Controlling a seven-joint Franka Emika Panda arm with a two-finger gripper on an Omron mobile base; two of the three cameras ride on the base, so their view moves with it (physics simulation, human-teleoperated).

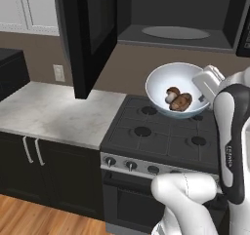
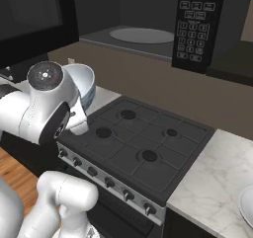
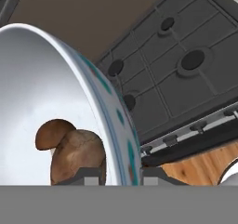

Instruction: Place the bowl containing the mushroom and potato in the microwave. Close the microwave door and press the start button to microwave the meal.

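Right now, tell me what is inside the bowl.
The bowl holds the mushroom and the potato, touching each other against its lower wall. The potato hides the bowl's floor beneath it and part of the mushroom.

The two base views look forward and down from behind the arm, one from its left and one from its right, and share the stove (image 1: 161,134) and the microwave (image 2: 148,24) above, while the hand view looks very near along the bowl (image 3: 56,102) rim.

Glossy bowl (image 1: 168,80); marble-look counter (image 1: 53,109).
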